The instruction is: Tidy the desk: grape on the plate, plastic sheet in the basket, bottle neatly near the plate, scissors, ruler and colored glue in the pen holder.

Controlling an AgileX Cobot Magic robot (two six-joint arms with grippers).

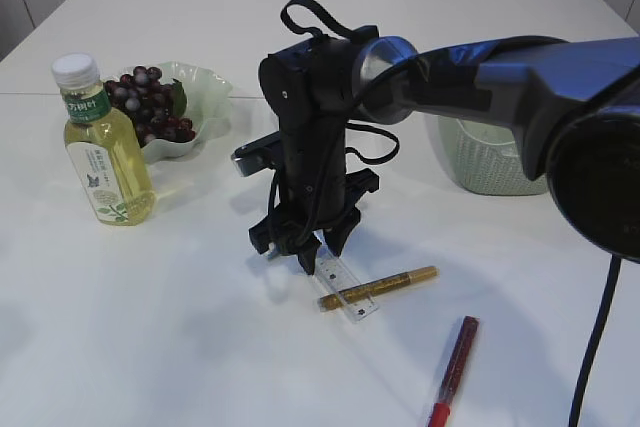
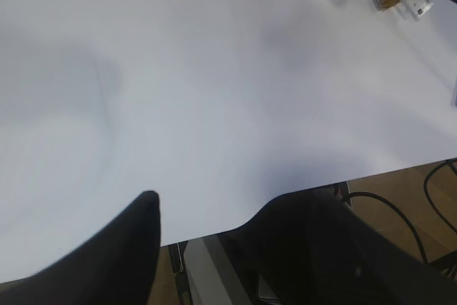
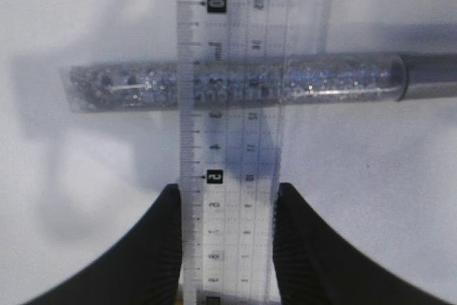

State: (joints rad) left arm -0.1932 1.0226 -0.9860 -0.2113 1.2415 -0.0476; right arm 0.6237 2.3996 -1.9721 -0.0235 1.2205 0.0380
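Just beyond where your right gripper (image 3: 227, 248) pinches it, the clear ruler (image 3: 232, 126) lies across the gold glitter glue (image 3: 235, 83). Left gripper (image 2: 207, 241): open and empty.

Clear ruler (image 3: 232, 141) (black markings); gold glitter glue (image 1: 378, 288); red glue (image 1: 455, 367); yellow-green bottle (image 1: 103, 147); purple grapes (image 1: 150, 107)

The white table (image 1: 180, 327) carried a bottle (image 1: 102, 145), a plate (image 1: 200, 107) of grapes, a basket (image 1: 480, 162), and two glue pens (image 1: 380, 288) (image 1: 455, 367).
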